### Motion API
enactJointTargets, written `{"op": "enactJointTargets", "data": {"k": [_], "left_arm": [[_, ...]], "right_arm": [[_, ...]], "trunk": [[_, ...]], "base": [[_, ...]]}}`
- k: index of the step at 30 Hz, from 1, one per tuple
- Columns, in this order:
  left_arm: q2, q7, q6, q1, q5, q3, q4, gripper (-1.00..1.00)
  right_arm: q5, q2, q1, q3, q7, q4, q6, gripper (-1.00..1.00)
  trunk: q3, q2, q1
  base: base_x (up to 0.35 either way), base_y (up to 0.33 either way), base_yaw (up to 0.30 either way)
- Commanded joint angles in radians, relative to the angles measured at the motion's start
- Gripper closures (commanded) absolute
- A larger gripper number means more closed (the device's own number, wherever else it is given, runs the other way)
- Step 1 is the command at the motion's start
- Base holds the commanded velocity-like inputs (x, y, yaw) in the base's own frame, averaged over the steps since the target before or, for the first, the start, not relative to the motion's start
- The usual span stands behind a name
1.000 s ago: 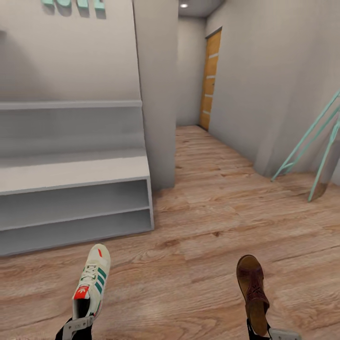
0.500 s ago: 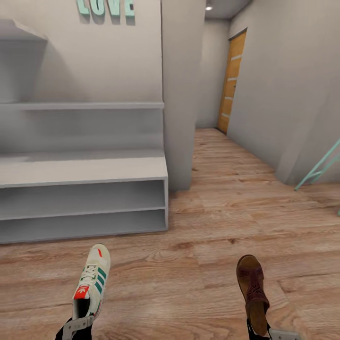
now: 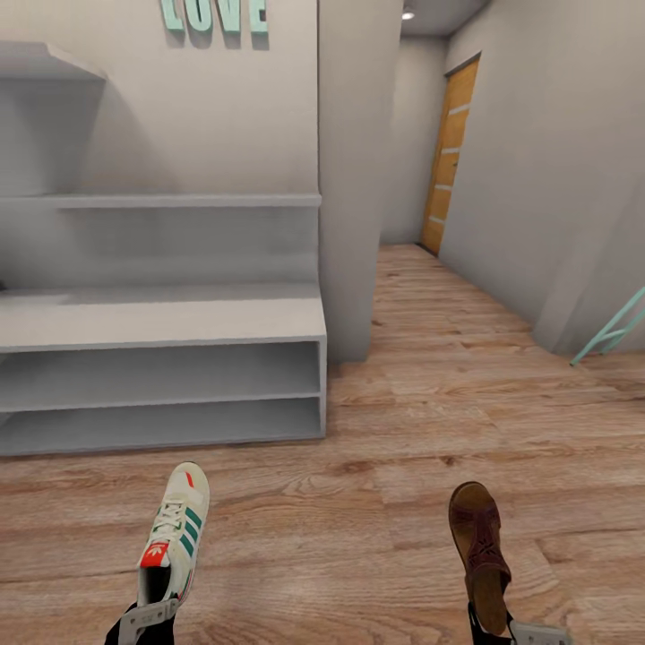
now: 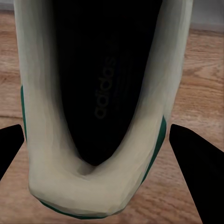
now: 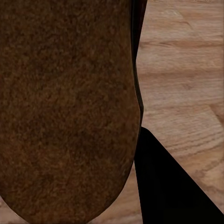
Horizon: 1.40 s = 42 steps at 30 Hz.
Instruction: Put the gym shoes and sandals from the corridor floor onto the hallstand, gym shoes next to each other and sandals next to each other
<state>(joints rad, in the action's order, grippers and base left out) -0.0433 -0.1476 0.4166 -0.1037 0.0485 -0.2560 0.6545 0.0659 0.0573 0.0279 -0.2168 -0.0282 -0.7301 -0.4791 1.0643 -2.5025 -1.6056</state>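
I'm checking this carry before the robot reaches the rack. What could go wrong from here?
The gym shoe and sandal each seem held only by the heel end, toes sticking forward, so either might tip or slip. The hallstand sits left of the robot's heading; its low bays leave little room, so a toe could catch an edge.

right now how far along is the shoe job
Nothing is on the hallstand that I can see: its visible bays and top look bare. In hand: the left gripper holds one gym shoe, the right gripper holds one sandal. Left: placing both, then fetching the other two.
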Motion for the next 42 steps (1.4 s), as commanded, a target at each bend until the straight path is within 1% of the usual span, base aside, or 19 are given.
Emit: {"op": "enactJointTargets", "data": {"k": [1,18,23,25,26,27,28,29,30,31,33,34,35,36,37,38,39,40,42], "left_arm": [[0.0,-0.009,0.002,-0.001,0.005,-0.003,-0.001,1.0],[0.0,-0.009,0.001,-0.001,0.004,-0.003,-0.002,1.0],[-0.001,-0.009,-0.005,-0.003,0.002,-0.005,-0.003,1.0],[-0.002,-0.009,-0.012,-0.006,0.002,-0.006,-0.003,1.0],[-0.002,-0.009,-0.017,-0.009,0.001,-0.006,-0.004,1.0],[-0.002,-0.009,-0.019,-0.011,0.0,-0.005,-0.004,1.0],[-0.001,-0.009,-0.027,-0.014,-0.002,-0.004,-0.002,1.0],[0.0,-0.009,-0.034,-0.015,-0.004,-0.003,0.0,1.0],[0.002,-0.009,-0.057,-0.022,-0.006,-0.001,0.006,1.0],[0.002,-0.009,-0.072,-0.03,-0.007,0.0,0.01,1.0],[0.005,-0.009,-0.166,-0.083,-0.011,0.004,0.029,1.0],[0.005,-0.01,-0.228,-0.118,-0.012,0.005,0.035,1.0],[0.006,-0.01,-0.323,-0.172,-0.013,0.007,0.041,1.0],[0.006,-0.01,-0.354,-0.19,-0.013,0.007,0.043,1.0],[0.006,-0.01,-0.435,-0.246,-0.013,0.009,0.045,1.0],[0.007,-0.01,-0.528,-0.325,-0.02,0.018,0.047,1.0],[0.008,-0.01,-0.671,-0.438,-0.05,0.047,0.047,1.0],[0.008,-0.008,-0.833,-0.553,-0.078,0.064,0.047,1.0],[0.006,-0.008,-0.851,-0.575,-0.08,0.065,0.046,1.0]], "right_arm": [[0.003,-0.001,0.0,-0.004,-0.005,0.0,-0.003,1.0],[0.004,0.006,0.001,-0.009,-0.005,-0.003,-0.002,1.0],[0.003,0.016,0.001,-0.021,-0.003,-0.011,0.0,1.0],[0.003,0.034,0.001,-0.055,-0.003,-0.026,0.004,1.0],[0.002,0.047,0.001,-0.094,-0.003,-0.041,0.008,1.0],[0.001,0.054,0.001,-0.118,-0.003,-0.049,0.011,1.0],[0.0,0.066,0.001,-0.174,-0.004,-0.067,0.021,1.0],[0.0,0.071,0.001,-0.204,-0.004,-0.077,0.028,1.0],[-0.001,0.081,0.001,-0.266,-0.006,-0.099,0.051,1.0],[-0.001,0.086,0.001,-0.295,-0.007,-0.109,0.068,1.0],[-0.002,0.109,0.001,-0.387,-0.01,-0.145,0.162,1.0],[-0.002,0.127,0.001,-0.412,-0.014,-0.158,0.221,1.0],[-0.003,0.159,0.001,-0.435,-0.029,-0.172,0.307,1.0],[-0.004,0.17,0.001,-0.44,-0.037,-0.175,0.333,1.0],[-0.005,0.201,0.001,-0.452,-0.065,-0.182,0.395,1.0],[-0.018,0.23,0.001,-0.466,-0.097,-0.189,0.442,1.0],[-0.061,0.246,0.001,-0.518,-0.116,-0.197,0.465,1.0],[-0.092,0.251,0.001,-0.556,-0.125,-0.226,0.475,1.0],[-0.094,0.25,0.001,-0.558,-0.126,-0.236,0.476,1.0]], "trunk": [[0.001,0.0,0.0],[0.001,0.0,0.0],[0.001,0.0,0.0],[0.001,0.0,0.0],[0.001,0.0,0.0],[0.001,0.0,0.0],[0.001,0.0,0.0],[0.001,0.0,0.0],[0.001,0.0,0.0],[0.001,0.0,0.0],[0.001,0.0,0.0],[0.001,0.0,0.0],[0.001,0.0,0.0],[0.001,0.0,0.0],[0.001,0.0,0.0],[0.001,0.0,0.0],[0.001,0.0,0.0],[0.001,0.0,0.0],[0.001,0.0,0.0]], "base": [[0.0,0.0,0.0],[0.0,0.0,0.0],[0.0,0.0,0.0],[0.0,0.0,0.0],[0.0,0.0,0.0],[0.0,0.0,0.0],[0.0,0.0,0.0],[0.0,0.0,0.0],[0.0,0.0,0.0],[0.0,0.0,0.0],[0.0,0.0,0.0],[0.0,0.0,0.0],[0.0,0.0,0.0],[0.0,0.0,0.0],[0.0,0.0,0.0],[0.0,0.0,0.0],[0.0,0.0,0.0],[0.0,0.0,0.0],[0.0,0.0,0.0]]}}
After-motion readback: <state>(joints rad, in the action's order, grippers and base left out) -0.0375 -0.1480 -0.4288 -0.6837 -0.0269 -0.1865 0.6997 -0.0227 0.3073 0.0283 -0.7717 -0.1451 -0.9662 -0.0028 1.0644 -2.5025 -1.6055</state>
